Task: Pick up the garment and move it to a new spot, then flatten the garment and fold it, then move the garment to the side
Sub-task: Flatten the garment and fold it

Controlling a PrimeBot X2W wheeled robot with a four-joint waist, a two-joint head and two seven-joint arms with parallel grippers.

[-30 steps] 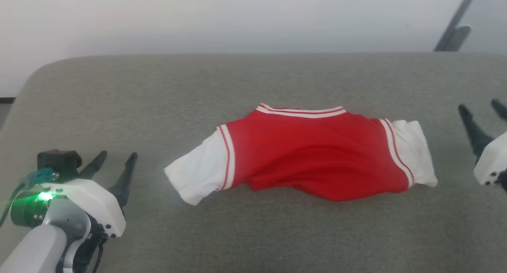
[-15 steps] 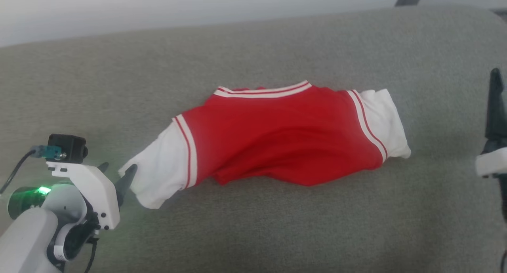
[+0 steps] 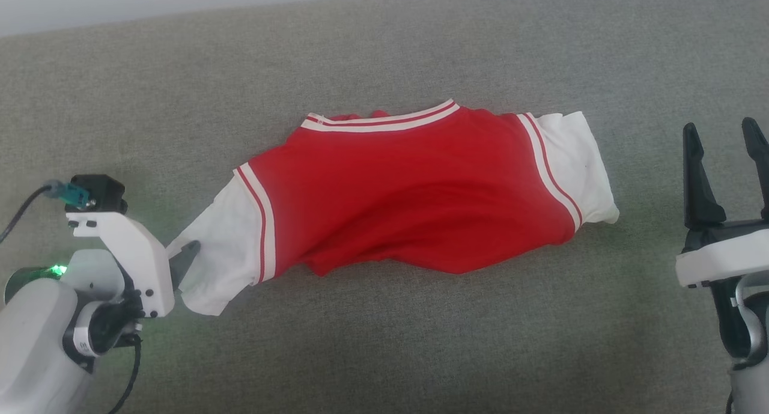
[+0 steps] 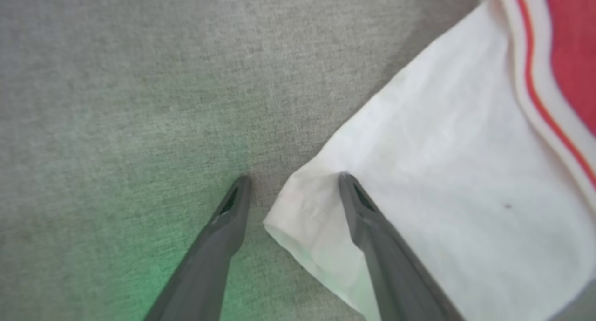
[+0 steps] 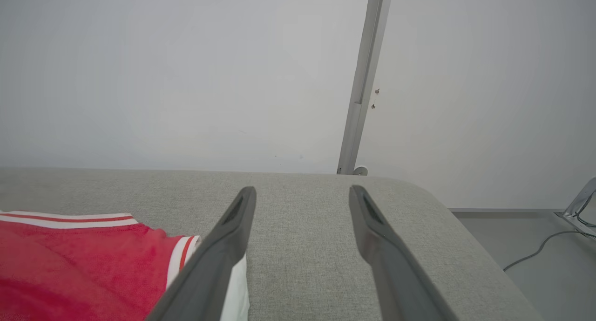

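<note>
Left claw [image 4: 293, 183]: spread, one finger over the white sleeve end, nothing pinched | bright red jersey with white sleeves and striped trim [image 3: 408, 191]: rumpled on grey fabric worktop [image 3: 384, 354], between your claws | right claw [image 3: 721, 125]: spread, empty, apart from the other sleeve | judged: pickup not yet made; flatten, fold, side move left.

**A bare test room, most likely a robotics lab**

The work surface is a wide pad covered in grey woven fabric [image 5: 316, 246], rounded at its corner. Behind it rises a plain white wall [image 5: 163, 78] with a slim metal post [image 5: 364, 78] against it. A loose cable [image 5: 535, 252] trails over the smooth grey floor [image 5: 503, 232] near a metal stand foot [image 5: 581, 201].
</note>
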